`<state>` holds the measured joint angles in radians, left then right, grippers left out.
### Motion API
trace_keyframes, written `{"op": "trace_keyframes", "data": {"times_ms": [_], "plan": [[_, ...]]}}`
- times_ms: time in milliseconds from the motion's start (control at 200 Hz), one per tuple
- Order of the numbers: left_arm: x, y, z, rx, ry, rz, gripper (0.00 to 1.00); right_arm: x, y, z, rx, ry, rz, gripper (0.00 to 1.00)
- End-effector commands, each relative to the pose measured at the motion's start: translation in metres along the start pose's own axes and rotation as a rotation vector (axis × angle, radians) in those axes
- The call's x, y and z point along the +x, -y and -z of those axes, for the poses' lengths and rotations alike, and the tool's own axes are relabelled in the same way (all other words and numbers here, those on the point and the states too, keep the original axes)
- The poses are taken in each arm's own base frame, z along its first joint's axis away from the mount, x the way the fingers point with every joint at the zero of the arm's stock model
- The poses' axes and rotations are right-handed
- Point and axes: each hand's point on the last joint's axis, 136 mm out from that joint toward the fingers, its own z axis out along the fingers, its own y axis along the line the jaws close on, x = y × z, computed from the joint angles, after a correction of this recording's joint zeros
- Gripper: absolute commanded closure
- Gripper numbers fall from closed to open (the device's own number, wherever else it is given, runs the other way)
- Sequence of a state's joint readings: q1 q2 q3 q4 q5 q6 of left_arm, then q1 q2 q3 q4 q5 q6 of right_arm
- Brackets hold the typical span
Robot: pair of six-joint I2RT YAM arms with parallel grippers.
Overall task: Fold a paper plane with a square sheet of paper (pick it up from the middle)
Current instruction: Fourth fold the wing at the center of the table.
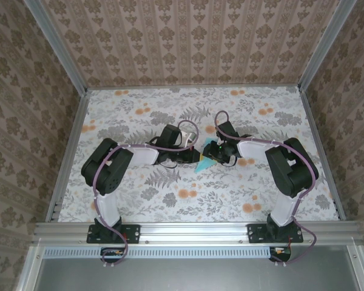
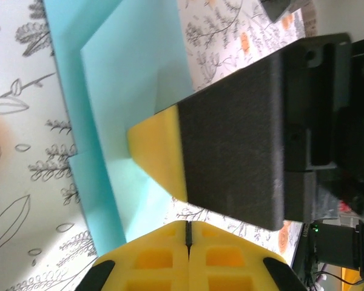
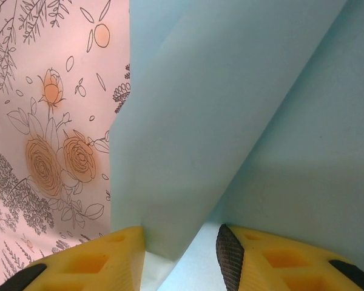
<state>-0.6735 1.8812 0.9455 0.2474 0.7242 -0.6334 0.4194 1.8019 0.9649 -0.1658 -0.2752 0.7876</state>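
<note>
Top external: square sheet of paper [image 1: 200, 164] at middle of worktop [image 1: 158, 206] | left claw [image 2: 188, 235] pressed together at the sheet's edge, can't tell if it pinches paper | right claw [image 3: 182, 251] spread, lifted fold of sheet standing between its fingers | progress: first folds creased, not yet dart-shaped, most folding left

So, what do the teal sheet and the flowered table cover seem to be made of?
The teal sheet looks like thin matte paper: it holds sharp, straight creases. The table cover looks like printed cloth or vinyl, low gloss; the pictures cannot settle which.
</note>
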Motion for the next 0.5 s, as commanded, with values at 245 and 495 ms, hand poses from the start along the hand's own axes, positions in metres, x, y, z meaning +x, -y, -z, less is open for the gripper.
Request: {"op": "trace_keyframes", "data": {"times_ms": [245,495], "plan": [[0.0,-0.006,-0.004,-0.02,-0.014,0.017,1.0,0.044,0.071,-0.018,0.248,-0.147,-0.079,0.62],[0.0,-0.008,-0.01,-0.02,-0.03,0.025,1.0,0.047,0.072,-0.02,0.25,-0.165,-0.079,0.6]]}}
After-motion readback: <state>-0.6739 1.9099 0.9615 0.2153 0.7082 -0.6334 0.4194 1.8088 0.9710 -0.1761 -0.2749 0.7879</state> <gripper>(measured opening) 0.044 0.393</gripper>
